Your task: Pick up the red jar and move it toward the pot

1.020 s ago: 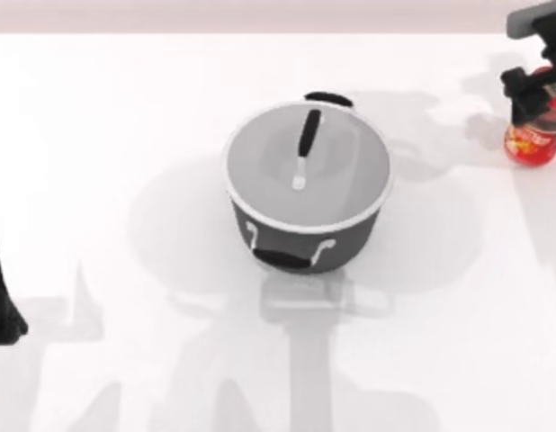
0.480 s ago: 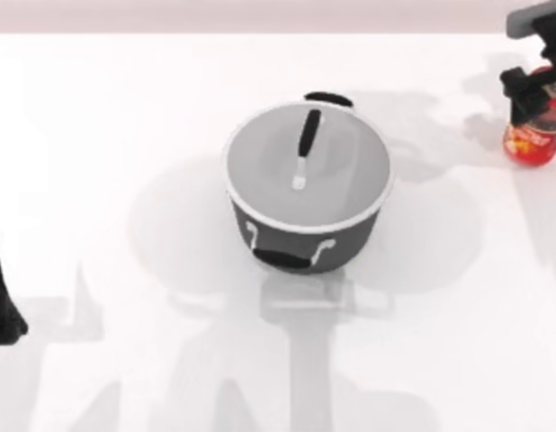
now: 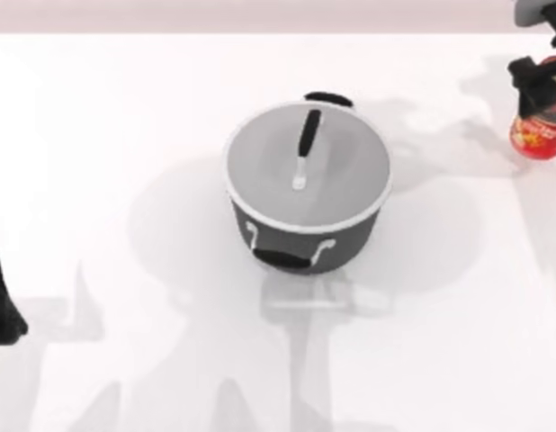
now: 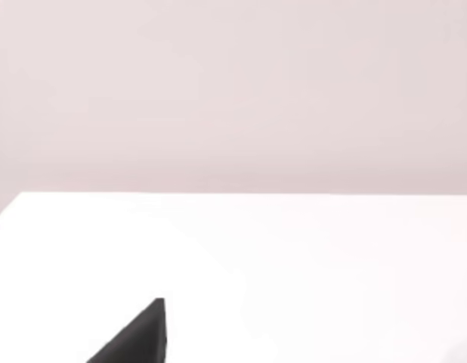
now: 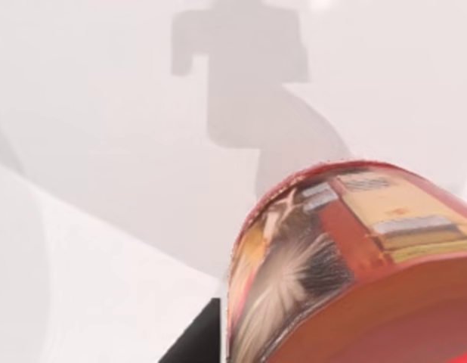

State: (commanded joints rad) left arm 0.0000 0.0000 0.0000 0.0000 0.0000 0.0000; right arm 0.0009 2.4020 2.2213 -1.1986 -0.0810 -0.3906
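Fingers of the right gripper (image 3: 541, 88) are holding and lifting the red jar (image 3: 539, 137) at the table's far right edge, well apart from the central pot (image 3: 307, 193), where a shallow, slipping grip risks dropping it; left gripper (image 3: 3, 315) is sitting parked, its fingers' state unclear.

No legible txt on red jar (image 5: 347, 257) label.
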